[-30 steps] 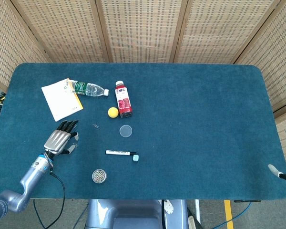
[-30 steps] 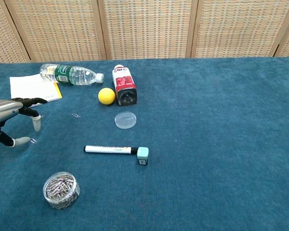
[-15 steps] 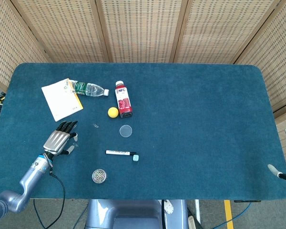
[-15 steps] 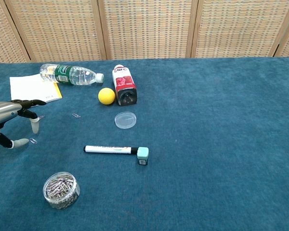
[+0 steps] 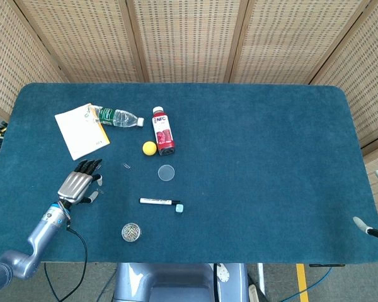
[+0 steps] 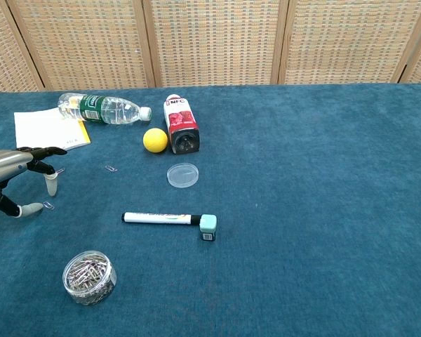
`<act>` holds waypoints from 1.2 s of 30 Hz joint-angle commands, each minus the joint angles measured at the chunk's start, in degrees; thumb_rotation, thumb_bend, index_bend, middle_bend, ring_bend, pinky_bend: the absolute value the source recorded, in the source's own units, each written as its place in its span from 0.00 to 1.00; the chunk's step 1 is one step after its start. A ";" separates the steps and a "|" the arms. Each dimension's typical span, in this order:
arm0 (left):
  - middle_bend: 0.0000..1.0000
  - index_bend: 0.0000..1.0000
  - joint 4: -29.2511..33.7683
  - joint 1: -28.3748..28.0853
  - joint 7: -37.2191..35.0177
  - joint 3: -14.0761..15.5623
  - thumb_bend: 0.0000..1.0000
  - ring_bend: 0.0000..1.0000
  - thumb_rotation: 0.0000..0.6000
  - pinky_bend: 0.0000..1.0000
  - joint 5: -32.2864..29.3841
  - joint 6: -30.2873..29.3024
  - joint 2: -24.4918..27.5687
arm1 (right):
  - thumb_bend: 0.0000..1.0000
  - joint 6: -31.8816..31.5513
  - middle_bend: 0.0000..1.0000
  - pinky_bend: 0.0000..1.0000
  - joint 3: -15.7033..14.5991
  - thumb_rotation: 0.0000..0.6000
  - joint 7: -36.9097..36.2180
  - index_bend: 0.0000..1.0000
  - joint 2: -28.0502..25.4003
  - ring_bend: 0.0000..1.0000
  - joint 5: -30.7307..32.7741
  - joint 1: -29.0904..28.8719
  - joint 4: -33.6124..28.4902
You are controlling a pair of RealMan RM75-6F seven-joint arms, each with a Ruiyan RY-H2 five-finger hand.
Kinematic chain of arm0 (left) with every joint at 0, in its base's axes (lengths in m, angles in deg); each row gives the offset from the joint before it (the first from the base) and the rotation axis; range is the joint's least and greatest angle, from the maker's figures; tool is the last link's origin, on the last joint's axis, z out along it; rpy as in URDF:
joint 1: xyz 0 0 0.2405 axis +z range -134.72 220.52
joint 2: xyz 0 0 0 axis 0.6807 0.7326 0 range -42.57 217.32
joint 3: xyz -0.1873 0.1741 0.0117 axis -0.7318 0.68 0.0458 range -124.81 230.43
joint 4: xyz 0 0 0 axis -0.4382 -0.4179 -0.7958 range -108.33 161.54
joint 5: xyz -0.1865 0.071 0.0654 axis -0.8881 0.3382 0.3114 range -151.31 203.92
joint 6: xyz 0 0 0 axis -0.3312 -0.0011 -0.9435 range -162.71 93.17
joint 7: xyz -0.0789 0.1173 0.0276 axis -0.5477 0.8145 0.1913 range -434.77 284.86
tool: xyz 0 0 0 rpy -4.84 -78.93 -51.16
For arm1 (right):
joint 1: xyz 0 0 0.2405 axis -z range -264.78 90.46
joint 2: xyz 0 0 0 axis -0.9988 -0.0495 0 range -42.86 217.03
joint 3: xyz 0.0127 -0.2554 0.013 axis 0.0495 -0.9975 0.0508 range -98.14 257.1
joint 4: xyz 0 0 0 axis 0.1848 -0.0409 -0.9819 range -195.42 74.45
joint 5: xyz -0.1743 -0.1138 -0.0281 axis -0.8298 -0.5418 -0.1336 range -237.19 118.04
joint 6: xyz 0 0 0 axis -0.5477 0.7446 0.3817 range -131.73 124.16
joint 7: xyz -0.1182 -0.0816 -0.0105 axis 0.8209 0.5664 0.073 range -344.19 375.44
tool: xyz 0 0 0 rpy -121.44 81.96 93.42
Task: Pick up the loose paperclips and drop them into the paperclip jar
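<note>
Silver left hand (image 6: 14,175) hovers, fingers spread, over loose paperclip (image 6: 48,205).

The jar (image 6: 89,276) is a low, clear, round container, upright and open-topped, packed with silvery paperclips; it stands near the front left of the bench (image 6: 323,210). Three loose clips lie flat on the blue cloth beyond it: one (image 6: 111,168) farther back, another (image 6: 48,205) just beside the left hand's (image 6: 14,179) lowered fingers (image 6: 51,184), a third (image 6: 59,170) by the same hand.
</note>
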 commanded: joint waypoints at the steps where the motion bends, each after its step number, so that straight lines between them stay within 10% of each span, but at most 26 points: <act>1: 0.00 0.47 -0.25 0.05 -0.09 0.05 0.37 0.00 1.00 0.00 0.02 0.01 -0.16 | 0.00 0.03 0.00 0.00 -0.02 1.00 -0.03 0.04 0.01 0.00 0.01 0.00 0.04; 36: 0.00 0.63 -1.87 0.14 -0.61 0.43 0.44 0.00 1.00 0.00 0.34 0.57 -1.58 | 0.00 0.09 0.00 0.00 -0.06 1.00 -0.25 0.04 -0.02 0.00 -0.11 -0.08 0.06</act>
